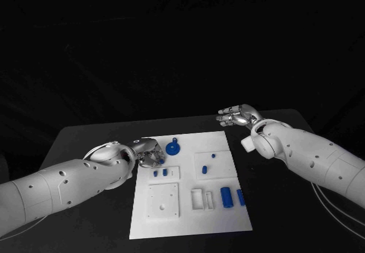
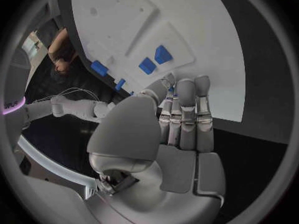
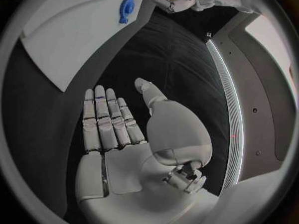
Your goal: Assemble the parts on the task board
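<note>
Task board (image 1: 194, 211) sits mid-counter, white plate, long side running away from you. Parts on it: blue gear (image 1: 173, 147) near the far left corner, two small blue pegs (image 1: 160, 172) in a small raised block on the left side, two small blue pegs (image 1: 204, 169) on the plate at the right, two blue cylinders (image 1: 227, 196) lying side by side at the right, beside an open white frame. A square plate with holes sits near-left on the board.

Your left hand (image 1: 149, 157) is at the board's left edge, just beside the small pegs and near the gear. Left wrist view shows the left hand (image 2: 181, 119) with fingers bent, thumb tip meeting the fingertips, a small blue peg between them. It looks curled, already on a part.

Your right hand (image 1: 237, 116) is off the board, past its far right corner, over the black counter (image 1: 91, 137). In the right wrist view the right hand (image 3: 115, 122) has its fingers extended, thumb apart, nothing in it.

Likely step: left hand lets go of the small peg and draws back. Spread the fingers to release it, since they are already down around it. Draw back vertically so you don't knock the neighbouring peg. Keep the right hand parked clear.
</note>
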`<state>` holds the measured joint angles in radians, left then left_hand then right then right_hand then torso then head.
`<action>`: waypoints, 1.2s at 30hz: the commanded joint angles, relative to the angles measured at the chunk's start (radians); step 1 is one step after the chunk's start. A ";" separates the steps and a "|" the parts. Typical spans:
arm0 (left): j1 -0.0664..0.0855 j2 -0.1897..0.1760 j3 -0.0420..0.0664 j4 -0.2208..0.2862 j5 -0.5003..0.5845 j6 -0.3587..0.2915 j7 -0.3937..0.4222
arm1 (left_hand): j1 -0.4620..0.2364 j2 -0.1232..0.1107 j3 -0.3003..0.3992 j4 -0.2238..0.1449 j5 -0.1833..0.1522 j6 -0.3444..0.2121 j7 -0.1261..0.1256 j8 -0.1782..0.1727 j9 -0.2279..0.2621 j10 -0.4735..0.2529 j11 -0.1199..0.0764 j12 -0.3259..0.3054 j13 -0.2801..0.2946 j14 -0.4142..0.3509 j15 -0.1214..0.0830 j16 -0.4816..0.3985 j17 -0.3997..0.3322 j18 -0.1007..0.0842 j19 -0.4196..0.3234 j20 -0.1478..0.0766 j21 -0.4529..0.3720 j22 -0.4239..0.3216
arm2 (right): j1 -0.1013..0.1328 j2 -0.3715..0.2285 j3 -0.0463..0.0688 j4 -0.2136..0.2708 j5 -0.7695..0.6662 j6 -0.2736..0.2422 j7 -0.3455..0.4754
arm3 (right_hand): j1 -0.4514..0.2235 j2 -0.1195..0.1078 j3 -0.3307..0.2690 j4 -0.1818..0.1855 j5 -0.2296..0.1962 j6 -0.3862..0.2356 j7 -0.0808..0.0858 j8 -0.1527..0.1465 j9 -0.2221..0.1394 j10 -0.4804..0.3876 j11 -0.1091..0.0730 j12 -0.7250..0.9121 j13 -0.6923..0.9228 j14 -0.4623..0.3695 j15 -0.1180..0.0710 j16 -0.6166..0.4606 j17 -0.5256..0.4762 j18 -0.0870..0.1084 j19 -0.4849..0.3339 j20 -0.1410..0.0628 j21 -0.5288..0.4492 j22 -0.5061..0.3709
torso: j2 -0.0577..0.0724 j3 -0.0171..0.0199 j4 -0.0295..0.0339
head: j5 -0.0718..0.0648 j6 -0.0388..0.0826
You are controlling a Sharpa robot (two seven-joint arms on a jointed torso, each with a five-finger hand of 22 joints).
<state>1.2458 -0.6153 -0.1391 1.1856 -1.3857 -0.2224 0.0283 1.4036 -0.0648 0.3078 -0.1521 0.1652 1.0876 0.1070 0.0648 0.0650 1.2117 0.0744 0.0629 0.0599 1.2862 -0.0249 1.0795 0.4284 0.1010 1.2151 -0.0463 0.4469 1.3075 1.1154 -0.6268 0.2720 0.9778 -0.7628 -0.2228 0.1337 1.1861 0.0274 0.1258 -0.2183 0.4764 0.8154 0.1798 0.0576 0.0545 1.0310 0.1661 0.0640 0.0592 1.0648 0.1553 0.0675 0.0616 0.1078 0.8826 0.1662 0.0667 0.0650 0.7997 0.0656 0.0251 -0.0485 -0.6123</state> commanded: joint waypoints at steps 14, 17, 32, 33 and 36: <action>0.000 -0.001 0.003 -0.074 -0.016 -0.018 0.017 | 0.039 -0.029 -0.067 -0.017 0.005 -0.132 -0.009 -0.005 -0.005 -0.167 0.046 -0.003 -0.002 -0.018 0.038 0.008 -0.027 0.047 -0.009 0.041 -0.030 0.019 | 0.000 -0.003 0.001 0.005 -0.025 0.013 0.010 | 0.002 -0.004 0.008 -0.011 -0.008 0.014 0.000 -0.003 0.000 0.002 -0.005 -0.004 -0.002 -0.003 0.000 -0.005 -0.002 -0.016 0.018 -0.002 0.002 0.000 | 0.000 0.0007 0.0007 | 0.002 0.008; 0.000 -0.004 0.004 -0.092 -0.011 -0.038 0.026 | 0.051 -0.021 -0.077 -0.023 0.010 -0.148 -0.010 -0.005 -0.005 -0.169 0.047 -0.004 -0.002 -0.018 0.038 0.007 -0.032 0.049 -0.007 0.042 -0.036 0.021 | -0.001 -0.004 0.001 0.009 -0.060 0.030 0.012 | 0.007 -0.006 0.025 -0.033 -0.014 0.032 -0.002 -0.002 0.001 0.009 -0.007 -0.004 -0.002 0.007 -0.002 -0.004 -0.002 -0.015 0.034 -0.005 0.004 0.001 | 0.000 0.0005 0.0001 | 0.002 0.011; 0.013 -0.054 0.022 -0.140 0.556 -0.078 0.204 | 0.011 0.040 -0.040 0.003 0.009 0.040 0.007 -0.003 0.001 0.085 -0.023 -0.003 0.000 -0.063 0.002 -0.241 -0.129 -0.011 -0.079 0.006 -0.137 -0.019 | -0.009 -0.040 0.000 0.105 -0.421 0.147 0.011 | 0.039 -0.041 0.171 -0.066 -0.031 0.324 -0.065 0.020 0.021 0.243 -0.101 -0.001 0.002 0.382 -0.148 0.087 0.047 0.015 0.375 -0.145 0.151 0.044 | -0.002 0.0006 0.0016 | 0.012 0.033; 0.014 -0.059 0.023 -0.134 0.612 -0.071 0.219 | 0.007 0.042 -0.040 0.005 0.009 0.036 0.009 -0.002 0.002 0.072 -0.017 -0.001 0.000 -0.080 0.009 -0.283 -0.145 -0.015 -0.098 0.011 -0.162 -0.033 | -0.010 -0.043 0.000 0.115 -0.446 0.153 0.007 | 0.046 -0.043 0.164 -0.067 -0.029 0.329 -0.066 0.015 0.019 0.249 -0.104 -0.005 0.001 0.413 -0.157 0.095 0.057 0.014 0.402 -0.159 0.165 0.049 | -0.002 -0.0004 0.0022 | 0.013 0.034; 0.017 -0.082 0.024 -0.106 0.809 -0.044 0.273 | -0.010 0.045 -0.040 0.013 0.011 0.027 0.016 -0.002 0.002 0.018 0.002 -0.002 -0.001 -0.108 0.030 -0.400 -0.191 -0.018 -0.130 0.028 -0.225 -0.079 | -0.017 -0.055 0.000 0.152 -0.553 0.167 -0.010 | 0.061 -0.045 0.142 -0.066 -0.030 0.333 -0.068 0.004 0.015 0.241 -0.107 -0.006 0.000 0.451 -0.176 0.162 0.105 0.018 0.475 -0.189 0.207 0.067 | -0.004 -0.0031 0.0035 | 0.018 0.036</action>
<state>1.2607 -0.6934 -0.1163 1.0670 -0.9054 -0.2920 0.1916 1.4030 -0.0186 0.2676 -0.1429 0.1731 1.1198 0.1214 0.0658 0.0674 1.2381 0.0730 0.0636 0.0587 1.1817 0.0006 0.6986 0.2449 0.1005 1.0908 -0.0196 0.2317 1.2356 1.1009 -0.6787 0.2721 1.1165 -1.1313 -0.1178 0.1367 1.2391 -0.0173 0.2710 -0.2843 0.4454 1.1463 0.1090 0.0687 0.0722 1.2779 0.0589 0.0640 0.0600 1.4692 -0.0142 0.2238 0.1636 0.1074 1.3433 -0.0171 0.2655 0.1288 0.7974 0.0655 0.0265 -0.0347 -0.5788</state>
